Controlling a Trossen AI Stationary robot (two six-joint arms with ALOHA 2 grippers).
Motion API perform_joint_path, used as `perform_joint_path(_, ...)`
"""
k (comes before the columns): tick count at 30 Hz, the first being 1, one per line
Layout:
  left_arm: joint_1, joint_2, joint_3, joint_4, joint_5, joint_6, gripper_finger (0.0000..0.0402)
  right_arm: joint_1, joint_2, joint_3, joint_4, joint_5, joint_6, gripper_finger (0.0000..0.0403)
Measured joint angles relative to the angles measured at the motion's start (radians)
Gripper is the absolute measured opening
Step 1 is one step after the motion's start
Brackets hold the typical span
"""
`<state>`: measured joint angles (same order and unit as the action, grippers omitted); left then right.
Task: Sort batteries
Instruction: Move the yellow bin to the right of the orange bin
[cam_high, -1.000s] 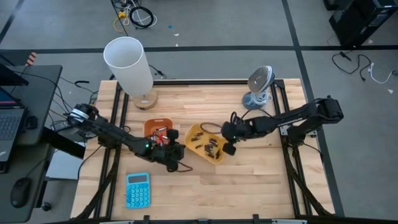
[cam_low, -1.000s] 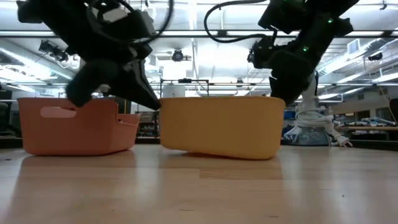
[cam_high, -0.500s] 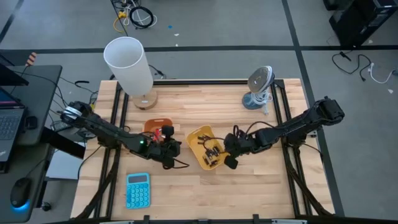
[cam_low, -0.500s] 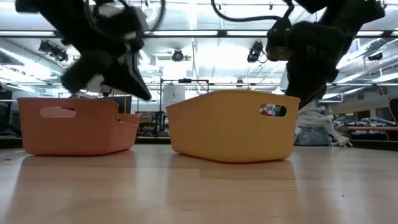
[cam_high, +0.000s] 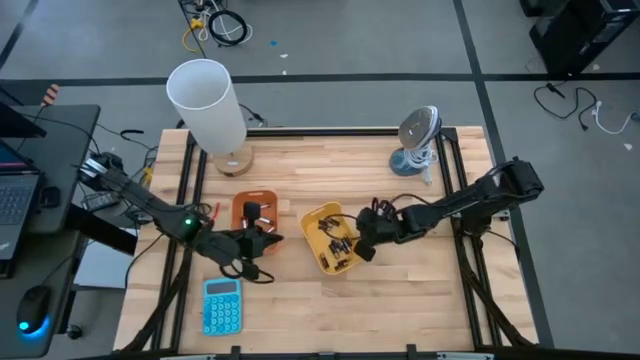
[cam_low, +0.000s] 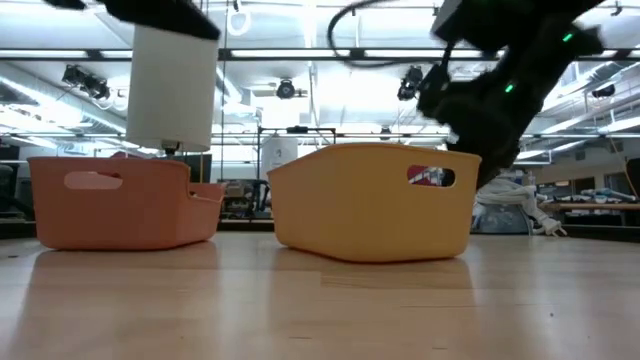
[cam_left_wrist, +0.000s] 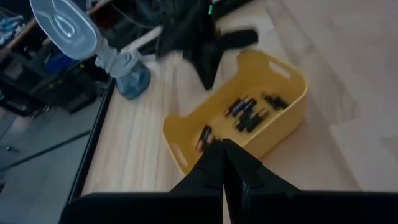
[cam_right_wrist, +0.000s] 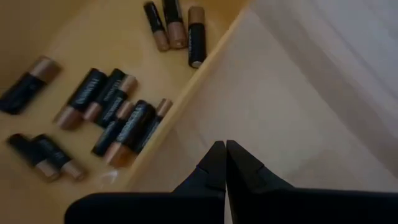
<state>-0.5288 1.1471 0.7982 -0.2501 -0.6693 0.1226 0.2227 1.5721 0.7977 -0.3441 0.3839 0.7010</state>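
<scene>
Several batteries (cam_right_wrist: 112, 112), black with copper ends, lie on the floor of the yellow tray (cam_high: 312, 222) in the middle of the table. The orange tray (cam_high: 250, 200) stands just left of it, with a few small white and red things inside. My left gripper (cam_high: 268, 240) is shut and empty. It hangs raised between the two trays, near their front ends, and points at the yellow tray (cam_left_wrist: 273, 134). My right gripper (cam_right_wrist: 222, 146) is shut and slants down just outside the yellow tray's right long wall (cam_right_wrist: 186, 93). In the low view the tray (cam_low: 370, 200) hides its fingertips. My right gripper's shut fingertips (cam_right_wrist: 214, 155) stand close by the outer side of the yellow tray's right long wall, slanting down from the table's right. I cannot tell whether they touch it. The tray sits flat on the table.
A tall white lamp shade (cam_high: 205, 100) stands at the far left and a small fan (cam_high: 415, 135) at the far right. A blue calculator (cam_high: 221, 305) lies near the front edge, left of centre. Bare wood lies in front of and to the right of the trays.
My left gripper has risen and drawn back toward the table's left, leaving the low view. My right gripper has gone toward the near edge and rolled. The yellow tray, tipped up at one side a second ago, now sits flat and has turned more near-to-far.
</scene>
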Motion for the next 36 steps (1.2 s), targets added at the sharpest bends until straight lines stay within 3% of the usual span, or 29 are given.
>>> perform_joint_path(6, -0.039, -0.053, 0.000, -0.004, 0.000, 0.004, 0.0000, -0.063, 0.102, 0.001, 0.226, -0.133, -0.153, 0.0000)
perform_joint_path(11, -0.044, -0.056, 0.000, -0.007, 0.000, 0.004, 0.0000, -0.092, 0.144, 0.001, 0.373, -0.148, -0.211, 0.0000)
perform_joint_path(19, -0.044, -0.056, 0.000, -0.009, -0.008, 0.004, 0.0000, -0.106, 0.128, 0.001, 0.314, -0.151, -0.208, 0.0000)
perform_joint_path(25, -0.044, -0.056, 0.000, -0.020, -0.010, 0.000, 0.0000, -0.021, 0.127, 0.001, 0.221, -0.180, -0.089, 0.0000)
perform_joint_path(36, -0.044, -0.055, 0.000, -0.011, -0.013, 0.006, 0.0000, 0.073, 0.128, 0.001, 0.398, -0.031, -0.016, 0.0000)
